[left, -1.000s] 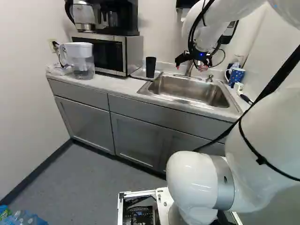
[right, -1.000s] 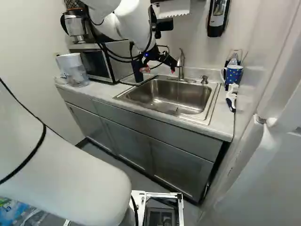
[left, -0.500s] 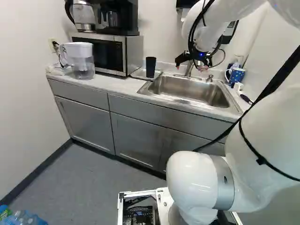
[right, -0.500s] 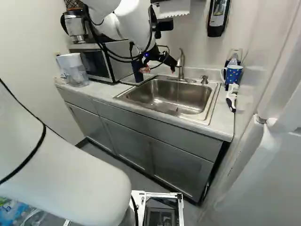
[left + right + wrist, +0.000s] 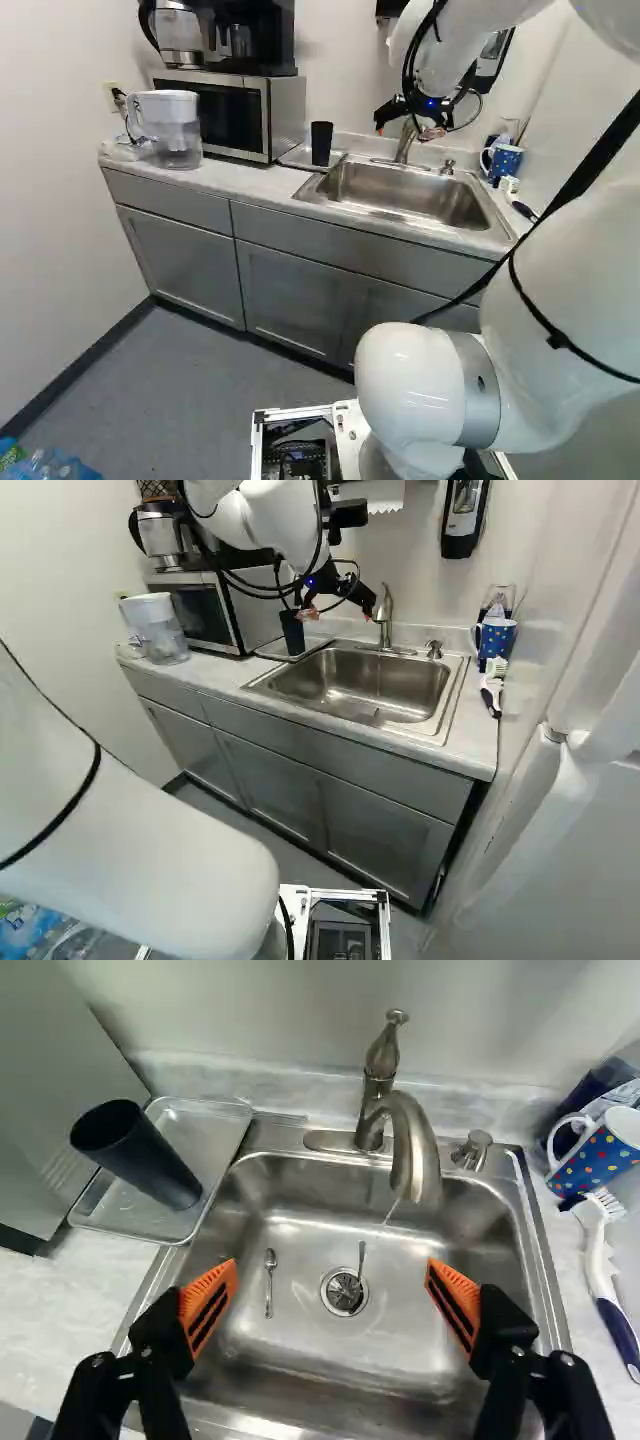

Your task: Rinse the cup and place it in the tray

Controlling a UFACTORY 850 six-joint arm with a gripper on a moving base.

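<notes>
Black, tapered, seemingly plastic cup, upright in the shallow rectangular metal tray, presumably for stable support, while your black, orange-padded gripper hangs released above the stainless-steel sink, probably clearing you a path towards the curved metal faucet.

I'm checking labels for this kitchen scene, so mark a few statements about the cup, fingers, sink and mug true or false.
1. The black cup stands in the metal tray. True.
2. The fingers are closed on the cup. False: they stand wide apart, holding nothing.
3. A spoon lies in the sink. True.
4. The spotted mug sits inside the sink. False: it stands on the counter.
</notes>
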